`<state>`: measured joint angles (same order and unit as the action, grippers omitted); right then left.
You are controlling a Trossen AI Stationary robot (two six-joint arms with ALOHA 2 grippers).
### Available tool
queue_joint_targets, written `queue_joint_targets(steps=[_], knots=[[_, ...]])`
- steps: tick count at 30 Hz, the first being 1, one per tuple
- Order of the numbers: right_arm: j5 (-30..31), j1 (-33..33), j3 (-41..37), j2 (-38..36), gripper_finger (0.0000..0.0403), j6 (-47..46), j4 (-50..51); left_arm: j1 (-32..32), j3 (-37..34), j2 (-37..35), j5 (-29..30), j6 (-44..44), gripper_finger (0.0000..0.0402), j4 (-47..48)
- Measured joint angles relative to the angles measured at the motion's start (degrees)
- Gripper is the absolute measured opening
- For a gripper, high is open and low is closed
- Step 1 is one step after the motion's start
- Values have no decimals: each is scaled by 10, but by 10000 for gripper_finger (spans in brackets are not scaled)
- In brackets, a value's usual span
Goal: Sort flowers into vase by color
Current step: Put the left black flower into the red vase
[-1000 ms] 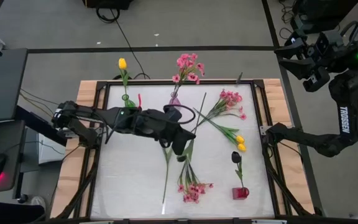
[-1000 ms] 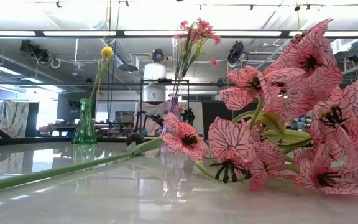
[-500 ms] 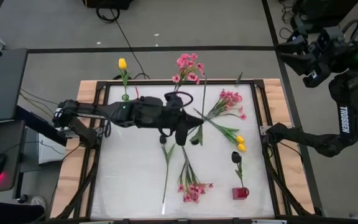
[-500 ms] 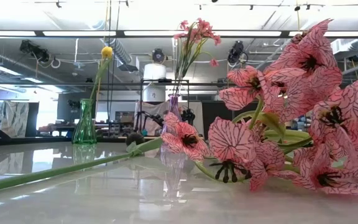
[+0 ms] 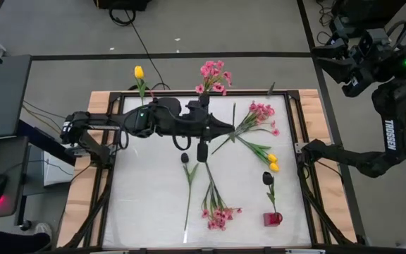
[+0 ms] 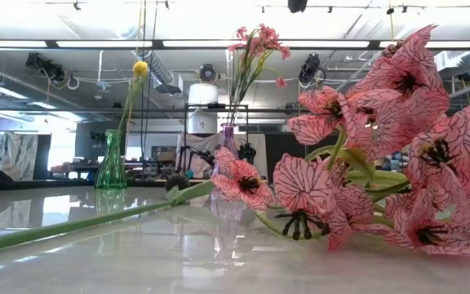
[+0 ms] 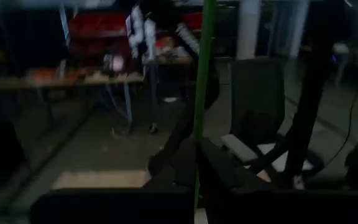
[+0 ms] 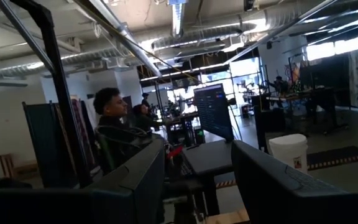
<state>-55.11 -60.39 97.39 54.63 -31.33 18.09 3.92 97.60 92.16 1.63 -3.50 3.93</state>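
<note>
Two dark arms work this white-topped table [image 5: 146, 204], but only one is over it. The left gripper [image 5: 225, 129] sits in the far half of the table, its fingers clamped shut on the thin green stem of a dark tulip; the left wrist view shows that stem [image 7: 202, 93] rising straight up from between the dark fingers [image 7: 166, 168]. A pink-blossomed spray lies to the gripper's right. Just behind the gripper, at the table's far edge, stands a slim clear purple vase holding pink flowers [image 5: 213, 76]; farther to its left stands a green glass vase with one yellow tulip [image 5: 139, 73]. To the gripper's right and nearer the front lie two yellow tulips [image 5: 271, 162] with their stems pointing back toward it, and in front of them a dark, almost black tulip [image 5: 267, 178] stands in a small red vase [image 5: 273, 219]. In front of the gripper lie another dark tulip [image 5: 185, 159] on a long stem and a second pink spray [image 5: 217, 213]. The right gripper [image 5: 347, 74] waits well off the table beyond its far right corner, its fingers [image 8: 291, 186] parted and holding nothing.
</note>
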Motion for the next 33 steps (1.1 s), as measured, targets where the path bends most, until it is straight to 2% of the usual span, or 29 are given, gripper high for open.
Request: queue_joint_targets(steps=[9,16,22,26,33], knots=[[4,0,0,2,196,-13,0,0,0,0,-18,-223,16,-68],[31,0,0,5,196,-109,0,0,0,0,-18,-331,15,-99],[50,0,0,14,196,-257,13,0,0,0,-18,-443,15,-97],[51,0,0,19,196,-349,53,-8,0,0,-18,-487,15,-94],[45,0,0,20,196,-389,160,-30,0,0,-13,-529,15,-65]])
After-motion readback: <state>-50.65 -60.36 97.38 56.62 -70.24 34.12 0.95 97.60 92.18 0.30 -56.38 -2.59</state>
